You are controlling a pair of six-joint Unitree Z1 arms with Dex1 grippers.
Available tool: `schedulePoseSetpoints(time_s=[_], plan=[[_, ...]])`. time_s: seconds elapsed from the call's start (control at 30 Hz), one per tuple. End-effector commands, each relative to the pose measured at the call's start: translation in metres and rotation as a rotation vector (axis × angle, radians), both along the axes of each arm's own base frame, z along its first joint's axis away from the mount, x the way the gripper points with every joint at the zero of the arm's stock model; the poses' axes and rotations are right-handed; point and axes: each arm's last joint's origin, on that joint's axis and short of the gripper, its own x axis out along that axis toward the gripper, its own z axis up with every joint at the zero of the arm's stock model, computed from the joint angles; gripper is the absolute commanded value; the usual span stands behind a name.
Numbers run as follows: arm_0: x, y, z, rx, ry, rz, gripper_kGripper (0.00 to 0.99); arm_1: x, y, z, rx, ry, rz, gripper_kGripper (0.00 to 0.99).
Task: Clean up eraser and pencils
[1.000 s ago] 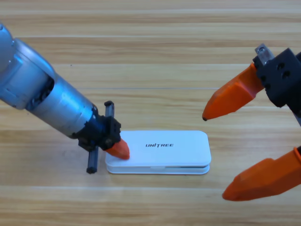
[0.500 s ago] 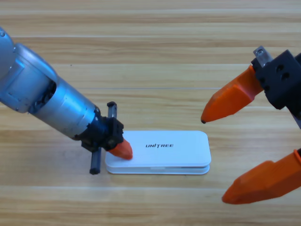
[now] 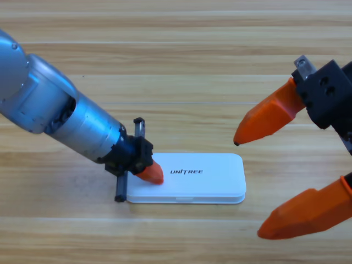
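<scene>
- Right under the left gripper [image 3: 154, 175] sits the white case [image 3: 198, 179], lid down flat on the wooden table [image 3: 176, 49], "UNITREE" lettering facing up.
- Only one orange tip of that gripper shows, planted on the case's lid at its left end; whether its jaws are apart or together, I cannot tell.
- Left arm [image 3: 60, 113] slants in from the upper left corner, its black wrist just off the case's left edge.
- With the case shut, nothing inside it can be seen: no eraser, no pencils on show anywhere on the wood either.
- Over to the right of the case, the right gripper [image 3: 247, 190] hangs large at the picture's edge, its jaws spread wide, one orange tip above the case's right end, the other below it, neither touching it.
</scene>
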Motion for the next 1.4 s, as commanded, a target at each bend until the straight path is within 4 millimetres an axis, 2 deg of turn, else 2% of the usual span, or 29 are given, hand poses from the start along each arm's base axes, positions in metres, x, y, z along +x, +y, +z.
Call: schedulePoseSetpoints(time_s=[0.03, 0.3, 0.4, 0.47, 0.53, 0.57, 0.6, 0.63, 0.77, 0.93, 1.13, 1.4], plan=[[-0.007, -0.007, -0.035, 0.084, 0.067, -0.029, 0.0, 0.003, 0.019, -0.015, -0.035, 0.039, 0.026, 0.973], [-0.008, -0.007, -0.036, 0.088, 0.073, -0.025, 0.0, 0.004, 0.019, -0.015, -0.036, 0.04, 0.026, 0.973], [-0.007, -0.007, -0.027, 0.083, 0.073, -0.013, 0.0, 0.004, 0.019, -0.015, -0.036, 0.04, 0.026, 0.973], [-0.007, -0.007, -0.013, 0.078, 0.074, -0.002, 0.0, 0.004, 0.019, -0.015, -0.036, 0.04, 0.026, 0.973], [-0.008, -0.006, 0.003, 0.078, 0.07, 0.0, 0.558, 0.004, 0.019, -0.015, -0.036, 0.04, 0.026, 0.973], [-0.009, -0.005, 0.013, 0.074, 0.064, 0.001, 0.782, 0.004, 0.019, -0.015, -0.036, 0.04, 0.026, 0.973], [-0.01, -0.004, 0.023, 0.072, 0.06, 0.001, 0.922, 0.004, 0.019, -0.015, -0.036, 0.04, 0.026, 0.973], [-0.011, -0.003, 0.034, 0.065, 0.055, 0.001, 0.977, 0.004, 0.019, -0.015, -0.036, 0.04, 0.026, 0.973], [-0.021, 0.007, 0.079, 0.021, 0.016, 0.002, 0.989, 0.004, 0.019, -0.016, -0.038, 0.041, 0.026, 0.973], [-0.052, 0.018, 0.12, -0.05, -0.021, -0.008, 0.99, 0.003, 0.019, -0.016, -0.039, 0.042, 0.026, 0.973], [-0.084, 0.028, 0.145, -0.126, -0.002, -0.074, 0.99, 0.004, 0.019, -0.016, -0.04, 0.042, 0.026, 0.973], [-0.137, 0.041, 0.172, -0.253, 0.001, -0.237, 0.99, 0.004, 0.02, -0.017, -0.042, 0.043, 0.026, 0.974]])
